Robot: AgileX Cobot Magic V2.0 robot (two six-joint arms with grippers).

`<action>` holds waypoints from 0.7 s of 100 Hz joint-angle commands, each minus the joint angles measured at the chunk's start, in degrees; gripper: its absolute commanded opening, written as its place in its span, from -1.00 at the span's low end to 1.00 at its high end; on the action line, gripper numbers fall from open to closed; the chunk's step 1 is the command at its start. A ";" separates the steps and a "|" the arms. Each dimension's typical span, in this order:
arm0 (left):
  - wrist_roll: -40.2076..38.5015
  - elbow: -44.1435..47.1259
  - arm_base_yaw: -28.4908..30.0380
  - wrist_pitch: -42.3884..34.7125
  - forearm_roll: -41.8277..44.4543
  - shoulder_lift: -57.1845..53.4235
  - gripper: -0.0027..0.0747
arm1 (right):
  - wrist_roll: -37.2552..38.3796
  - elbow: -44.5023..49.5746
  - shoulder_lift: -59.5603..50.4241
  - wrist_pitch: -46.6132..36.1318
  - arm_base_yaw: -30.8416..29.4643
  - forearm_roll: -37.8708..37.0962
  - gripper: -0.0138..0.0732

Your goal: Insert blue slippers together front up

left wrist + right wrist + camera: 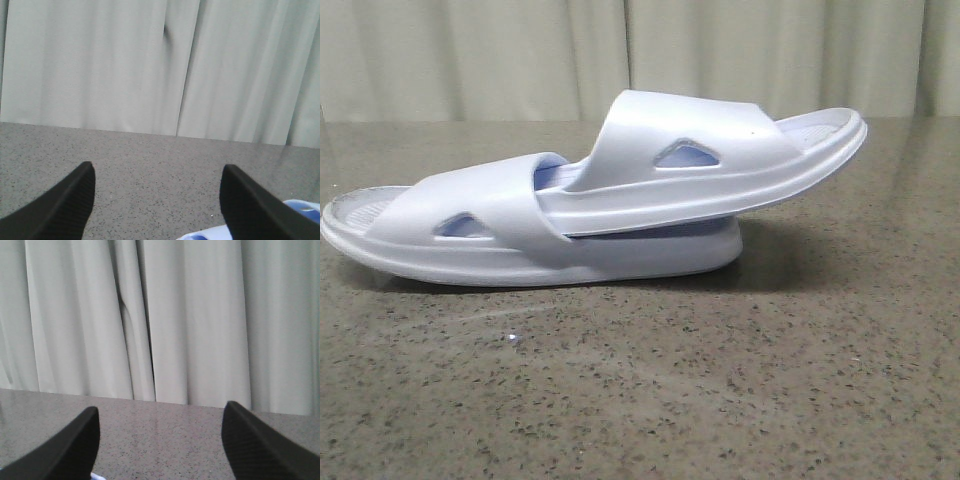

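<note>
The blue slippers [600,200] are seen lying nested on the speckled grey-brown tabletop [640,400], side-on to the front camera. The lower slipper [470,235] is set flat on its sole, and the upper slipper [720,160] is tucked at one end under the lower one's strap, its other end raised and tilted up to the right. A triangular cut-out is shown in each strap. A pale pleated curtain [520,60] is hung behind the tabletop. In the left wrist view, the left gripper [157,210] is held above the tabletop with its dark fingers [65,210] spread wide apart, and a pale blue edge of a slipper is glimpsed beside one finger. The right gripper [160,450] is likewise shown with its fingers [65,450] wide apart, nothing held between them.
</note>
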 commanded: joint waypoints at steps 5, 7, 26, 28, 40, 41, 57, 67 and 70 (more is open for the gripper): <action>0.05 0.61 -0.12 0.87 0.04 -2.38 0.28 | -1.06 1.38 -2.70 -2.28 0.25 -1.61 0.34; 0.05 0.99 -0.12 0.87 0.04 -2.54 0.28 | -1.06 1.73 -3.00 -2.28 0.25 -1.61 0.34; 0.05 4.55 -0.12 1.09 0.04 -2.81 0.28 | -1.06 5.05 -5.40 -3.06 0.25 -1.61 0.34; 0.05 4.76 -0.12 1.09 0.04 -2.81 0.28 | -1.06 5.09 -5.42 -3.24 0.25 -1.61 0.34; 0.05 5.42 -0.12 1.09 -0.06 -2.81 0.27 | -1.06 5.96 -5.42 -4.96 0.25 -1.61 0.34; 0.05 5.42 -0.12 1.09 -0.06 -2.81 0.27 | -1.06 5.96 -5.42 -5.08 0.25 -1.61 0.34; 0.05 5.42 -0.12 0.87 -0.06 -2.81 0.23 | -1.06 6.01 -5.42 -6.30 0.25 -1.61 0.21; 0.05 5.42 -0.12 0.87 -0.06 -2.81 0.08 | -1.06 6.01 -5.42 -6.94 0.25 -1.61 -0.12; 0.05 5.42 -0.12 0.87 -0.06 -2.81 0.01 | -1.06 6.01 -5.42 -6.94 0.25 -1.61 -0.23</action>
